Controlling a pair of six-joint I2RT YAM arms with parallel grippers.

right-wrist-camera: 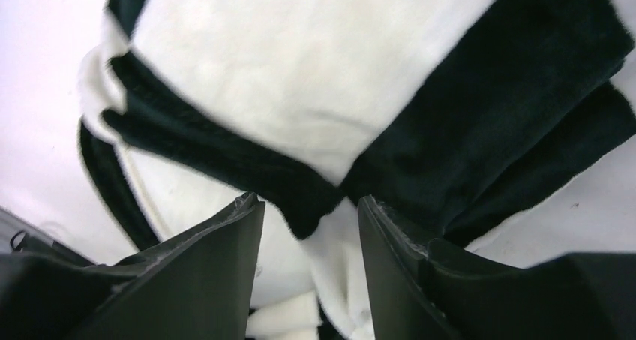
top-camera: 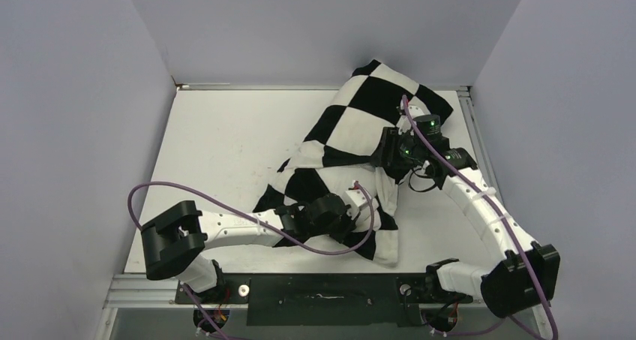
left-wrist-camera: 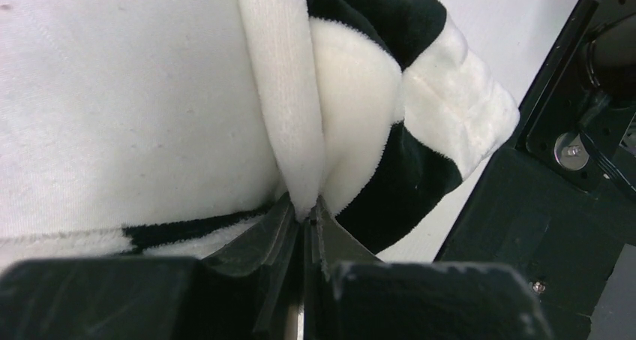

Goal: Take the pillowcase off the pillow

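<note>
We see left gripper clamped on white edge fold of pillowcase, plain pillow just beside pinch. Right gripper fingers parted over checkered cloth, nothing gripped. Pillowcase sprawls across right half of table.

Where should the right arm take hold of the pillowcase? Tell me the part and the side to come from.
Pinch the raised fold of the pillowcase under the open right gripper, coming in at a slant from the right. The fabric there is loose and bunched, so the fingers can probably close across it without catching the pillow. The left gripper clamps its near edge.
</note>
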